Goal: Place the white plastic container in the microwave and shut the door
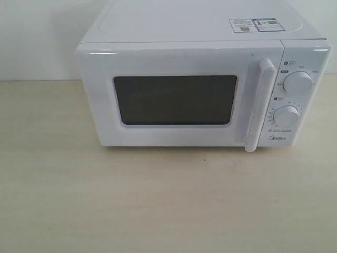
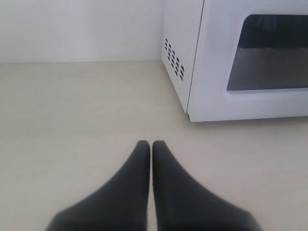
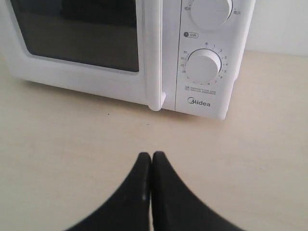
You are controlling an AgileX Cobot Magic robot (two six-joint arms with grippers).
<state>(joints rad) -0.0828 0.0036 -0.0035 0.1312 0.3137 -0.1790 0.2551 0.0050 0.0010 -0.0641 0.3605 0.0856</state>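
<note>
White boxy microwave, door shut. Upright white bar handle just beyond right pincer; right arm nearer. Left pincer, right pincer: tips together, empty. White plastic container unseen.

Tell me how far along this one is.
The door of the microwave is shut. Nothing in hand: both arms' jaws sit closed and empty above the table. The white plastic container shows in no view; the dark window hides whether it is inside.

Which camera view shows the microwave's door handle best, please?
The exterior view: the whole handle shows, top to bottom. The right wrist view shows only its lower part; the left wrist view misses it.
</note>
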